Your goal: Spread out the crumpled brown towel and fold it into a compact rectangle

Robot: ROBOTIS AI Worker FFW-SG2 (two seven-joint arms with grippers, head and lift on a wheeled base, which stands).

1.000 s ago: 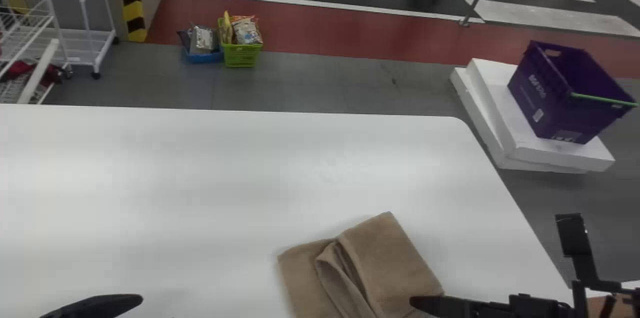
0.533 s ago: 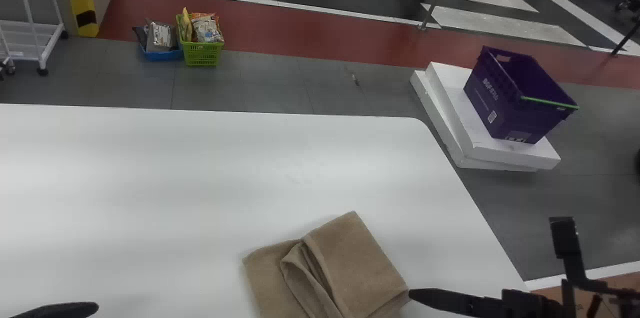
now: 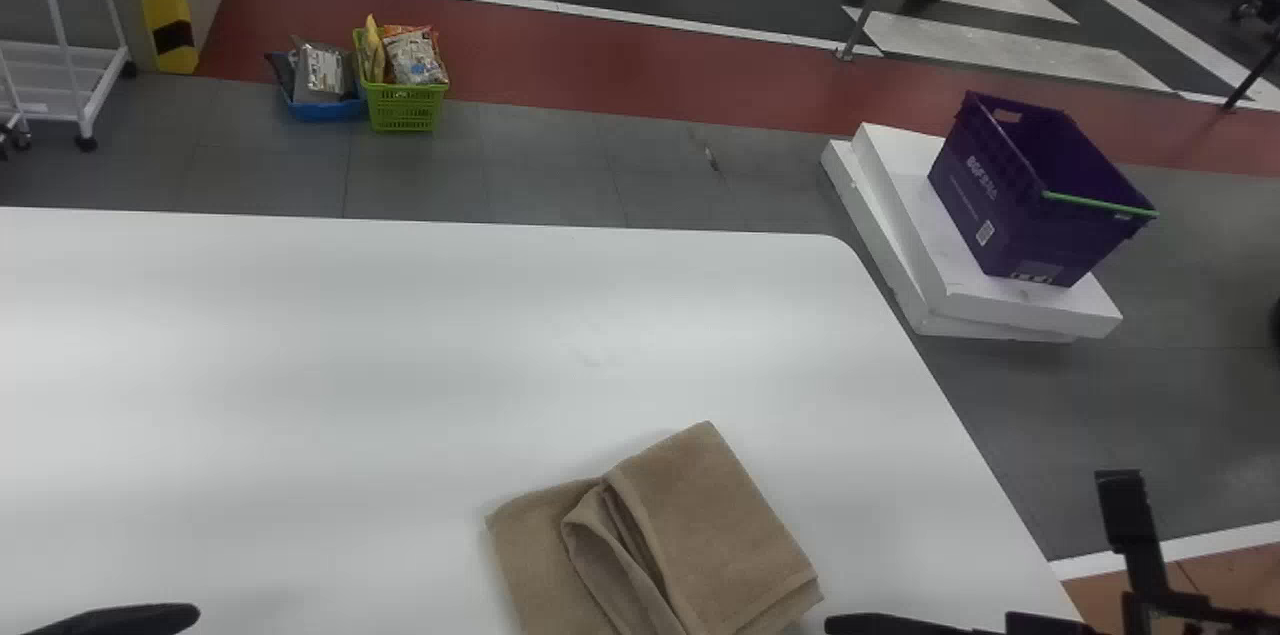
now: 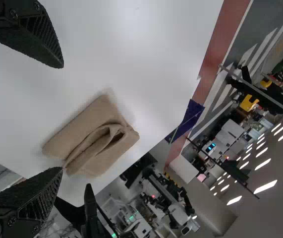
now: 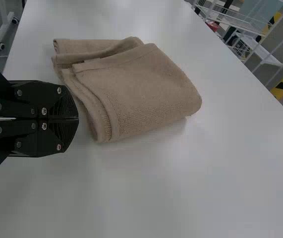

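While the brown towel (image 3: 710, 525) lies roughly folded on the white table (image 3: 400, 345), the right gripper (image 3: 845, 624) is clenched just beside it, the left gripper (image 3: 170, 617) released; beyond, a purple crate (image 3: 1010, 215) tops white slabs (image 3: 1045, 310).

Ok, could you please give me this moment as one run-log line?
towel: folded unevenly on table | left gripper: open, empty | right gripper: shut, beside towel | rectangle: not yet neat
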